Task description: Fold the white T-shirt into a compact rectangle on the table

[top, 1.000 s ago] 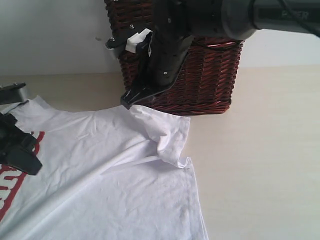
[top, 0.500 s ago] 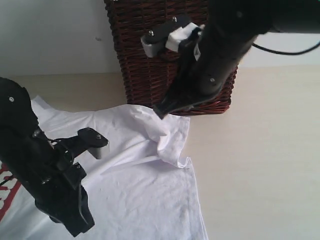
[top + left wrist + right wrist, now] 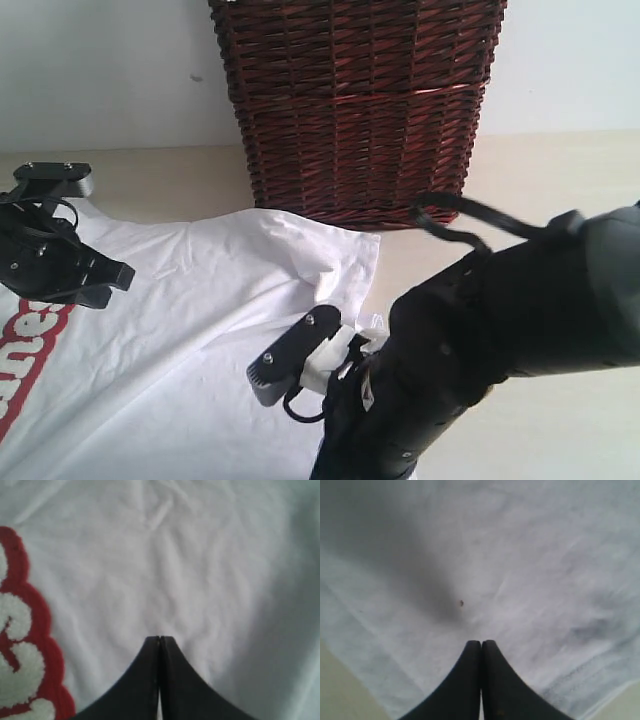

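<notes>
Since half a second ago we log: right gripper (image 3: 481, 643) dropped from basket (image 3: 360, 110) to over the shirt (image 3: 200, 300); left gripper (image 3: 159, 639) pulled back beside the lettering (image 3: 30, 630). Both fingertip pairs pressed together. Shirt lies spread on table (image 3: 540, 180).

Beige table (image 3: 560, 200), white T-shirt (image 3: 220, 300) spread out (sleeve rumpled), wicker basket (image 3: 360, 110) behind

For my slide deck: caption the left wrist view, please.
Shut black left hand over the soft white cotton T-shirt, beside its bubbly red lettering.
</notes>
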Motion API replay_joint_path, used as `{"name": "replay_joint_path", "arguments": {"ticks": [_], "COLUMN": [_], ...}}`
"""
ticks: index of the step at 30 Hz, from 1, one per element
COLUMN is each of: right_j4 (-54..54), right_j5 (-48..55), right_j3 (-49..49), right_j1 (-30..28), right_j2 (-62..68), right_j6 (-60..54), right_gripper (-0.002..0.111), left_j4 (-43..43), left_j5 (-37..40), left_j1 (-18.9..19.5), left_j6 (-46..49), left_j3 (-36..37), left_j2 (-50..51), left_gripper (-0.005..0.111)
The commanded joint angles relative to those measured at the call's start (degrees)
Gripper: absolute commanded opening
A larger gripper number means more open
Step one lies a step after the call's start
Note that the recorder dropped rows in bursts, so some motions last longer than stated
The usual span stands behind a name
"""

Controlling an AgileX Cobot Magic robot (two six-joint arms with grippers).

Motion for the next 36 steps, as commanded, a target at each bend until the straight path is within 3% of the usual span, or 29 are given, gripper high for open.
{"name": "replay_joint_path", "arguments": {"ticks": [1,8,15,22,28,32,36], "right_j4": [-4.71,-6.00,-2.44,2.05,4.38,2.69,-8.03], "right_j5": [0.06,3.37,3.00,4.29,8.18,5.17,1.88], "right_j3": [0.46,4.49,13.70,16.57,16.57,16.57,15.60], "right_j1": [0.17,0.30,0.30,0.33,5.11,6.21,6.03], "right_j2": [5.61,8.24,3.31,-2.89,-6.78,-7.93,-10.87], "right_j6": [4.25,5.88,5.88,5.88,5.91,6.65,17.70], "right_gripper": [0.000,0.000,0.000,0.000,0.000,0.000,0.000], "left_j4": [-0.41,-0.15,-0.01,0.07,0.07,-0.14,-0.14], "left_j5": [-1.30,-0.69,-0.20,0.54,0.76,3.10,5.03], "left_j1": [1.28,1.38,1.38,1.38,1.38,1.38,1.38], "left_j6": [-0.95,-0.95,-0.95,-0.84,-0.84,-0.84,-0.84], "left_j3": [-0.81,-2.73,-4.51,-4.76,-5.11,-5.94,-6.08], "left_j2": [1.52,1.78,1.78,1.78,1.78,1.78,1.78], "left_gripper": [0.000,0.000,0.000,0.000,0.000,0.000,0.000]}}
